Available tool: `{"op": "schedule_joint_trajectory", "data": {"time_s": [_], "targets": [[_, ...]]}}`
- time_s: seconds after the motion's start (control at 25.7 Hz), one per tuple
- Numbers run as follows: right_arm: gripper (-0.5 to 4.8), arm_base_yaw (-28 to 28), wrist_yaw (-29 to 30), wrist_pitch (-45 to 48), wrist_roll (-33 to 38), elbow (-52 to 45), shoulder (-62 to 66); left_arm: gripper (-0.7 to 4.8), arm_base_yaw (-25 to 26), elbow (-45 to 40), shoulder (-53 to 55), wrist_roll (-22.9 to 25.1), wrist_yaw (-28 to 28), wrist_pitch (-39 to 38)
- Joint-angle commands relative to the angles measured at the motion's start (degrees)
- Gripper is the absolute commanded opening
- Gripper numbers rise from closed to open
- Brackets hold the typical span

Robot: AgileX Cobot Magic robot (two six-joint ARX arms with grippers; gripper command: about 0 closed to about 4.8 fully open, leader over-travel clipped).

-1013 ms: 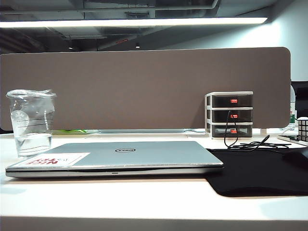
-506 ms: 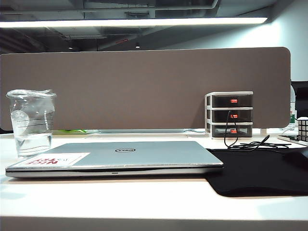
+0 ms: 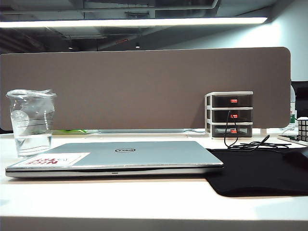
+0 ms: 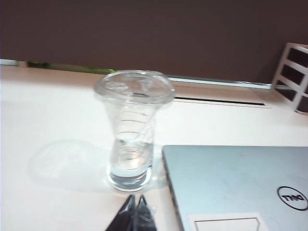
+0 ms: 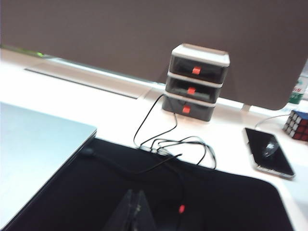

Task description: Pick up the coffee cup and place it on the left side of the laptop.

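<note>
A: Exterior view first. Coffee cup point(image 3: 31, 122) stands upright on the white desk point(image 3: 144, 197), at about 9 o'clock from the laptop point(image 3: 120, 156), just beside its left edge. A little water sits in the bottom. Neither arm shows here.

B: Laptop?

A: Lid closed, flat, sticker point(image 3: 53, 160) at its 8 o'clock corner. Black mat point(image 3: 260, 171) at 3 o'clock, partly under the laptop. Drawer unit point(image 3: 229, 114) at 1 o'clock by the partition, cable point(image 3: 240, 144) trailing from it onto the mat.

B: Left wrist view?

A: Left gripper point(image 4: 136, 211) has its fingertips pressed together, nothing between them. Cup point(image 4: 132, 130) is just ahead of the tips, apart from them, not held. Laptop corner point(image 4: 231, 183) sits just beside the cup's base. My read: the cup is set down at the laptop's left, so placement looks done, and the gripper is closed because it has nothing to carry.

B: Right wrist view?

A: Right gripper point(image 5: 134, 211) also closed and empty, hovering over the black mat point(image 5: 216, 202). Drawers point(image 5: 196, 83) at 12 o'clock, phone point(image 5: 268, 151) and cube point(image 5: 298, 124) toward 2 o'clock, laptop edge point(image 5: 38, 159) at 9 o'clock. It looks parked clear because the cup is on the other arm's side.
</note>
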State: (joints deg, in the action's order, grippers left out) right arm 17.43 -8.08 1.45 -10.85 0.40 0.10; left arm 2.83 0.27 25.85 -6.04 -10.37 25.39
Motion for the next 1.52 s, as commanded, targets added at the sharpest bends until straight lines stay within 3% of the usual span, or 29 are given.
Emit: {"op": "schedule_joint_trajectory", "data": {"time_s": [0.04,0.66,1.01,1.29,1.52], "targets": [[-0.02,-1.22,-1.46,3.78,-0.17,-0.35,-0.02,-0.06,0.07,0.15,-2.82,0.26,1.42,-2.82],[-0.01,-19.17,11.10,8.22,2.29,-0.35,-0.02,-0.06,0.09,0.15,-10.56,1.55,1.77,-8.39],[-0.01,-19.56,11.85,8.26,2.32,-0.35,-0.02,-0.06,0.07,2.82,-12.57,2.86,5.18,-15.08],[-0.01,-19.43,11.87,8.26,3.39,-0.35,-0.02,-0.06,0.04,2.51,-25.64,2.16,3.74,-24.20],[-0.01,-19.32,12.13,7.65,4.02,-0.35,0.00,-0.06,-0.81,0.50,-25.70,2.19,3.87,-23.12]]}}
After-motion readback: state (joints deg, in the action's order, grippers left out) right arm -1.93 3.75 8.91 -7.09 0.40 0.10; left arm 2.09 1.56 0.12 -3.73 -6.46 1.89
